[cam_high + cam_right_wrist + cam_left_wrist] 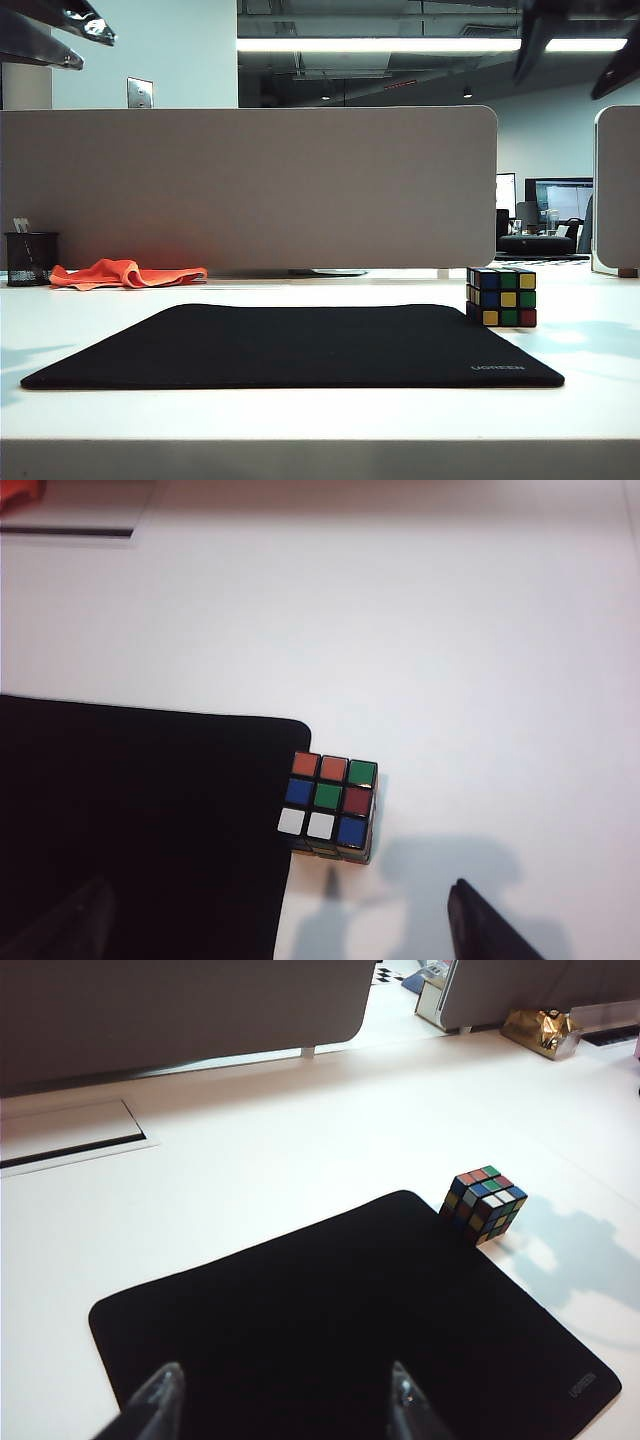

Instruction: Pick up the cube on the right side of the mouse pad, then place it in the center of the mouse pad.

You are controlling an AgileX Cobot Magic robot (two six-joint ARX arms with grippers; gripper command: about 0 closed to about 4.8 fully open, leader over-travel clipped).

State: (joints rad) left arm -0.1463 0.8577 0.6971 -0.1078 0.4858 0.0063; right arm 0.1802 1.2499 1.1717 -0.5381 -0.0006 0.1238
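Observation:
The cube [501, 297] stands on the white table, touching the far right corner of the black mouse pad [290, 345]. Its top shows orange, green, blue, red and white stickers [328, 805]. My right gripper [275, 920] hangs open above and just short of the cube, one finger over the mouse pad [140, 820] and the other over bare table. High at the upper right of the exterior view, its dark fingers [535, 40] are blurred. My left gripper [284, 1390] is open over the mouse pad [340, 1330], well away from the cube [483, 1203], with nothing between its fingers. It is at the upper left [75, 40].
An orange cloth [128, 273] and a black mesh pen cup [30, 258] sit at the back left before a grey partition [250, 185]. A cable slot [70, 1145] lies in the table beyond the pad. A gold object [540, 1028] rests far behind the cube.

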